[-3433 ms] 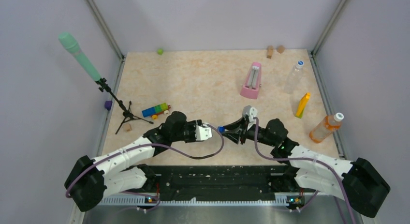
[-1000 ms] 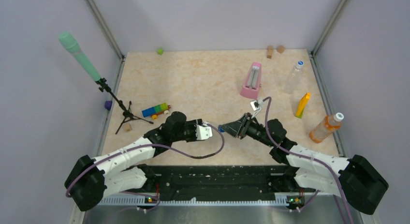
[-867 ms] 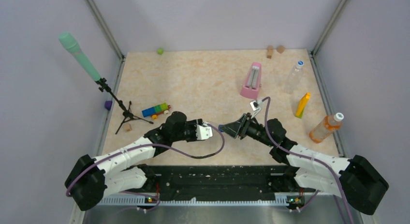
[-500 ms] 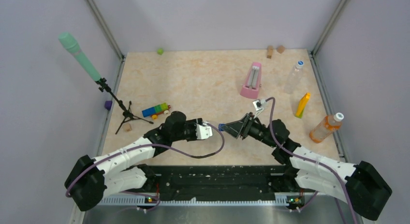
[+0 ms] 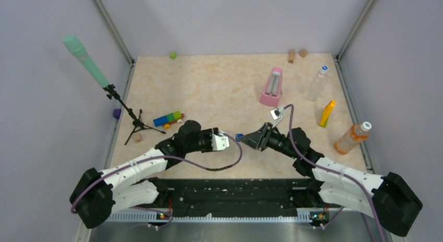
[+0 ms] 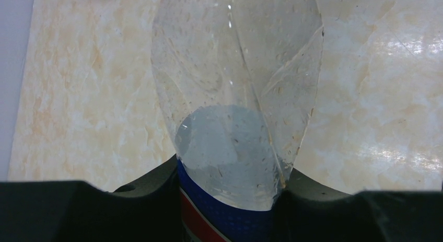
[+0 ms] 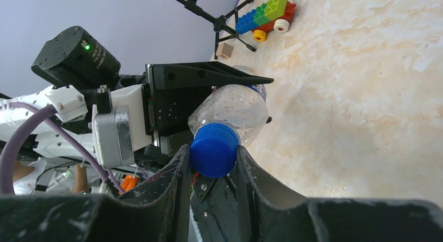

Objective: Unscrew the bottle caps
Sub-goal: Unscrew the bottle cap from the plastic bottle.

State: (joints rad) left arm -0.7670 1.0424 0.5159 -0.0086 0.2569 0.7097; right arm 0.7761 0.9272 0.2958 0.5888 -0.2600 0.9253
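Observation:
My left gripper (image 6: 230, 203) is shut on the short clear bottle (image 6: 237, 95), at its blue label, and holds it sideways above the table. The bottle's neck points right toward my right gripper (image 7: 213, 154). That gripper is shut on the dark blue cap (image 7: 214, 149), with one finger (image 7: 179, 166) on each side of it. From above, the cap (image 5: 239, 137) shows between the left gripper (image 5: 222, 141) and the right gripper (image 5: 246, 139). A taller clear bottle (image 5: 317, 84) with a pale cap (image 5: 324, 68) stands at the far right. An orange bottle (image 5: 350, 139) with a white cap (image 5: 365, 126) stands near the right edge.
A pink metronome (image 5: 271, 87) and a slim yellow object (image 5: 327, 113) stand right of centre. A toy brick car (image 5: 168, 118) and a microphone stand (image 5: 133, 122) with a green microphone (image 5: 86, 60) are on the left. A green cube (image 5: 172, 55) and wooden blocks (image 5: 296, 54) lie along the far edge.
My right gripper eased off the blue cap for a moment, its wrist turned, and it is shut on the cap again. The left arm and bottle have not moved.

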